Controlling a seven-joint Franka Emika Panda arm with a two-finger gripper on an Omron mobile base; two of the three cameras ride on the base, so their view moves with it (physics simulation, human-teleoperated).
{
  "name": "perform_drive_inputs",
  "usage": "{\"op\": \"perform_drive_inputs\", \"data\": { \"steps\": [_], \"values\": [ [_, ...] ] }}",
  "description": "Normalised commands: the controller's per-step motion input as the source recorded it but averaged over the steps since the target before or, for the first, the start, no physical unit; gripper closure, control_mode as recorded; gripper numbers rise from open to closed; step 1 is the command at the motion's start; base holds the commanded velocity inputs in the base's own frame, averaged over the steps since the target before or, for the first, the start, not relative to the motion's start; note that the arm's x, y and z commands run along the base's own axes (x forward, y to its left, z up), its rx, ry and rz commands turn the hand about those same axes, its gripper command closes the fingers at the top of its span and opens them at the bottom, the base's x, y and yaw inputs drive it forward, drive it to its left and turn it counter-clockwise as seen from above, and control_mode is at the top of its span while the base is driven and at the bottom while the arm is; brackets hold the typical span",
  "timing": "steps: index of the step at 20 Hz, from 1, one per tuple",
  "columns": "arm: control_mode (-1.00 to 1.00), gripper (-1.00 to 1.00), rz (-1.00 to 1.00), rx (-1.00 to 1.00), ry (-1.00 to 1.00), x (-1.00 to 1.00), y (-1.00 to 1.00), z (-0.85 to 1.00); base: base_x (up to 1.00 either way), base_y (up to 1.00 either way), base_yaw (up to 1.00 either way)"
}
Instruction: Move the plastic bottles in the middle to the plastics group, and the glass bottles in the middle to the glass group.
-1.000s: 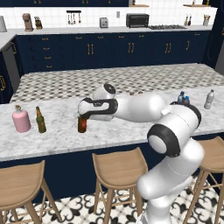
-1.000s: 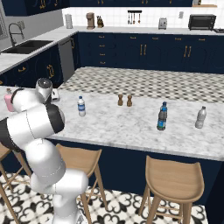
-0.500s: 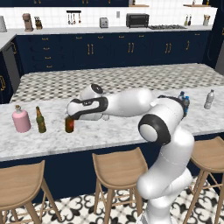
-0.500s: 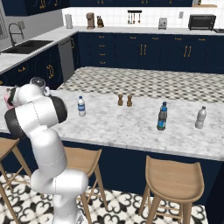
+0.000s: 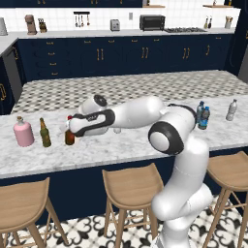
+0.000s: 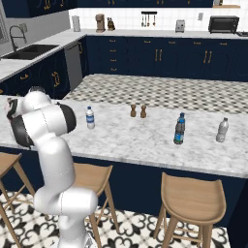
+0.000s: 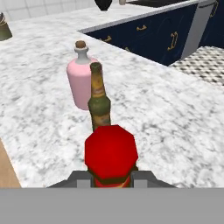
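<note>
Dark red-brown glass bottle (image 5: 69, 137) with red cap sits clamped in my gripper (image 7: 111, 178), beside the slim olive-green glass bottle (image 7: 99, 101) and squat pink flask (image 7: 80, 78) on speckled marble counter (image 7: 166, 109).

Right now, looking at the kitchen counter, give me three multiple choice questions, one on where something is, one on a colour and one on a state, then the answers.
1. Where does the red-brown bottle stand next to the olive-green bottle?
A. to its right in the left base view
B. behind the pink flask
C. beside the salt and pepper shakers

2. What colour is the cap of the red-brown bottle in the hand view?
A. blue
B. red
C. white

3. What is the state of the tool?
A. open above the counter
B. shut on the red-brown bottle
C. shut on the pink flask

Answers: 1 A, the left base view shows it just right of the olive-green bottle, with the pink flask further left. 2 B, the hand view shows a red cap between the fingertips. 3 B, the fingers flank that bottle's neck.
</note>
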Motion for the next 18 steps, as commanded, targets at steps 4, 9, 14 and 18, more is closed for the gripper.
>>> {"op": "perform_drive_inputs", "data": {
  "steps": [4, 9, 14, 18],
  "values": [
    [-1.0, 1.0, 0.01, 0.0, -0.04, 0.08, 0.28, 0.0, 0.0, 0.0, 0.0],
    [-1.0, 1.0, 0.01, 0.0, 0.02, 0.0, 0.15, 0.0, 0.0, 0.0, 0.0],
    [-1.0, 1.0, 0.01, 0.0, 0.01, 0.0, 0.12, -0.02, 0.0, 0.0, 0.0],
    [-1.0, 1.0, 0.0, 0.0, 0.01, 0.03, 0.11, -0.16, 0.0, 0.0, 0.0]
  ]
}}
